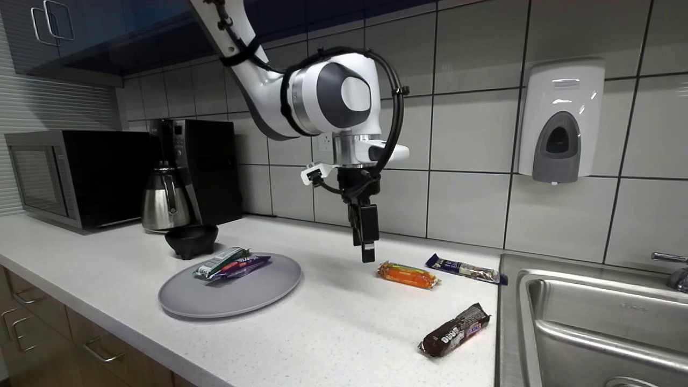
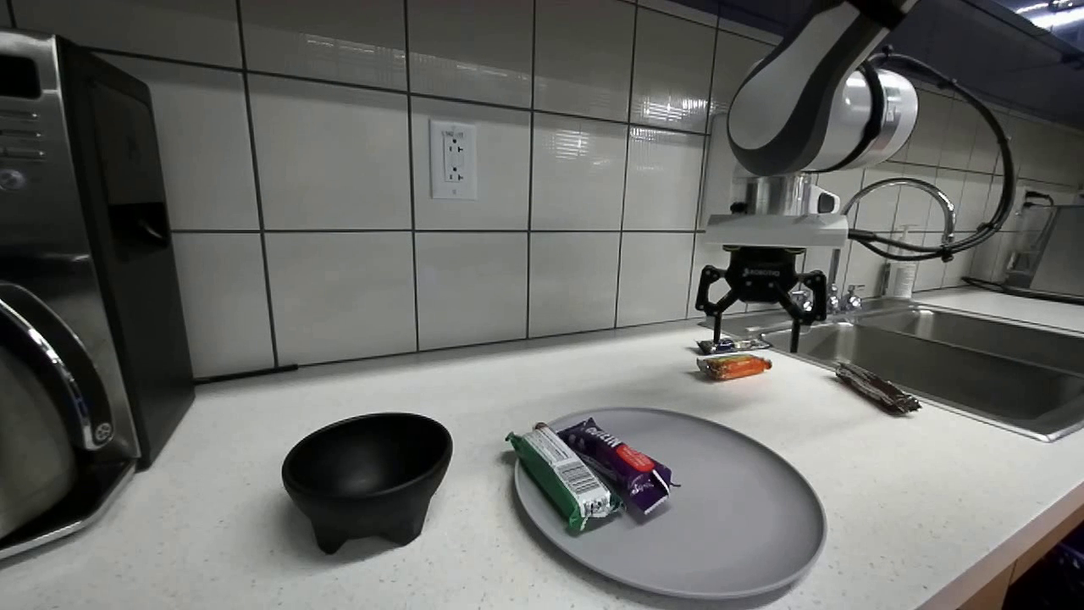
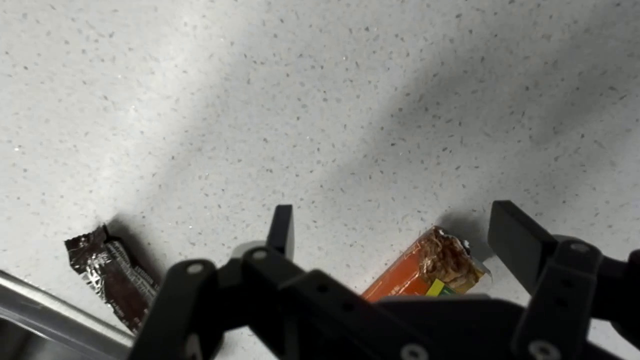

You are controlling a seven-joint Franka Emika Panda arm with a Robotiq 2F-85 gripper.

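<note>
Your gripper is black. You see the orange snack bar with yellow and green parts, and the dark brown bar. The plate is plain grey, the countertop white with dark speckles.

Partly hidden behind the jaws in the wrist view: orange bar and brown bar. Cut off by right and bottom edges in an exterior view: sink. Too small to read there: fine print on blue bar.
</note>
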